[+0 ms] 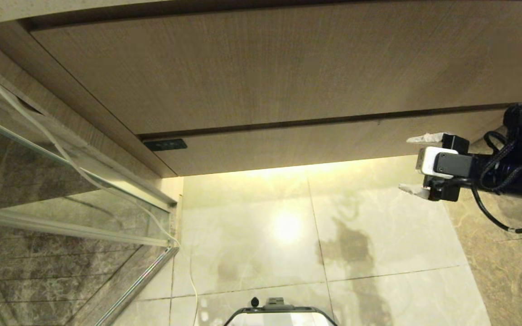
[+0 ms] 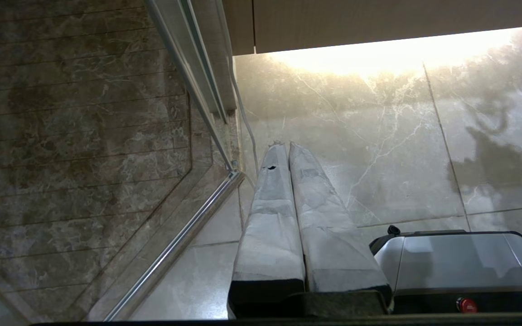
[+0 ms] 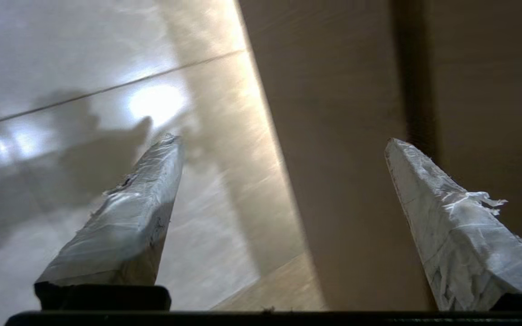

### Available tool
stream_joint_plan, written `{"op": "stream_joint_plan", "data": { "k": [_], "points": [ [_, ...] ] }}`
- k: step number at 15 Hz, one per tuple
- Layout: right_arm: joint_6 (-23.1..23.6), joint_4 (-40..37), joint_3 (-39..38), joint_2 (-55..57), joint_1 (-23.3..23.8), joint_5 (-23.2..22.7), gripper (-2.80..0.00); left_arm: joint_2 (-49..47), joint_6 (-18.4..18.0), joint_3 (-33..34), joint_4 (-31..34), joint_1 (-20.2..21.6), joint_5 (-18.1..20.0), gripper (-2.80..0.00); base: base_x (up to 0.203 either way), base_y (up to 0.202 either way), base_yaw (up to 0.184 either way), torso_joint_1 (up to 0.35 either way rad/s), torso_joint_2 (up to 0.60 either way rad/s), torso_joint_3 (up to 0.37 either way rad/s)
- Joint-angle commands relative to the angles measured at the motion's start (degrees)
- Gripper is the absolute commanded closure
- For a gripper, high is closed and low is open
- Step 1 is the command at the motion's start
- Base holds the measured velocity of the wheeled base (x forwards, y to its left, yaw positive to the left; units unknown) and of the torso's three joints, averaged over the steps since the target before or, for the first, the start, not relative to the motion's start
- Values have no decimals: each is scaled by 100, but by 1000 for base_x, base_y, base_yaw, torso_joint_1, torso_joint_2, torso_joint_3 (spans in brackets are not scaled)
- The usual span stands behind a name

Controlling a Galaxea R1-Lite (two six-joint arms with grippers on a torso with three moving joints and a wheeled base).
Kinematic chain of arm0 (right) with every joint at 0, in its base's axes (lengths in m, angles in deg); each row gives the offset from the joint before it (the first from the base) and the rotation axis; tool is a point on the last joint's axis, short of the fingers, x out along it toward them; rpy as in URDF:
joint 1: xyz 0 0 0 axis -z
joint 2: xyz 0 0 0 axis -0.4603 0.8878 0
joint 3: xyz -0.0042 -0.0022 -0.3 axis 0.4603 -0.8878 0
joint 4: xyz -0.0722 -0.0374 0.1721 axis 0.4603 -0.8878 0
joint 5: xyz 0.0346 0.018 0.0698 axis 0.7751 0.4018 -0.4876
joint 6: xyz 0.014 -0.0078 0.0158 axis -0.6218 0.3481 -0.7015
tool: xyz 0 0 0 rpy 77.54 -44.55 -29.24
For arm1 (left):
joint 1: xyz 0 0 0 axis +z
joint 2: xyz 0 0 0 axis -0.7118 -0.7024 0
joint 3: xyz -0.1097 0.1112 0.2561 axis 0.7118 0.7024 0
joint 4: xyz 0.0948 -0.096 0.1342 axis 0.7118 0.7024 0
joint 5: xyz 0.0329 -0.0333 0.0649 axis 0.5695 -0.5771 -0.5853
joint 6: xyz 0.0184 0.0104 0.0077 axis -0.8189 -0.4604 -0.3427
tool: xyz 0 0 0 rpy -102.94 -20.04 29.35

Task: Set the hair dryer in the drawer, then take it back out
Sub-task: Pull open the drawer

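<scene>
Now the right gripper is hanging at the right edge of the scene, pointing left, with its 2 taped fingers spread wide and nothing between them, fully released. It is hovering just in front of the right end of the drawer, whose pale wood front is sitting flush and shut under the taller wood panel. One finger is lining up with the dark seam between panel and drawer, the other is showing against the floor below. A small dark label is marking the drawer's left end. The hair dryer is showing nowhere in any view, so I cannot tell where it is. The left gripper is parked low over the glossy tiles, its 2 fingers pressed together, clenched on nothing. A glass shower screen is standing at the left, a thin white cord trailing along it down to the floor. The robot's base is peeking in at the near edge.
</scene>
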Motion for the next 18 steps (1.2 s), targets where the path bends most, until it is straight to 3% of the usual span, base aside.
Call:
{"op": "stream_joint_plan", "data": {
  "k": [1, 3, 8, 13, 18],
  "points": [
    [169, 897, -108, 599, 204, -705, -280, 2, 2, 0, -1, 1, 1, 0, 0, 0, 0, 0, 0, 0],
    [182, 1251, 10, 807, 254, -939, -280, 2, 2, 0, -1, 1, 1, 0, 0, 0, 0, 0, 0, 0],
    [139, 1321, 449, 1200, 263, -938, -280, 2, 2, 9, -1, 1, 1, 0, 0, 0, 0, 0, 0, 0],
    [-115, 1293, 1798, 2208, 271, -878, -280, 2, 2, 9, -1, 1, 1, 0, 0, 0, 0, 0, 0, 0],
    [-559, 1279, 2659, 2763, 271, -611, -280, 2, 2, 0, -1, 1, 1, 0, 0, 0, 0, 0, 0, 0]
  ]
}}
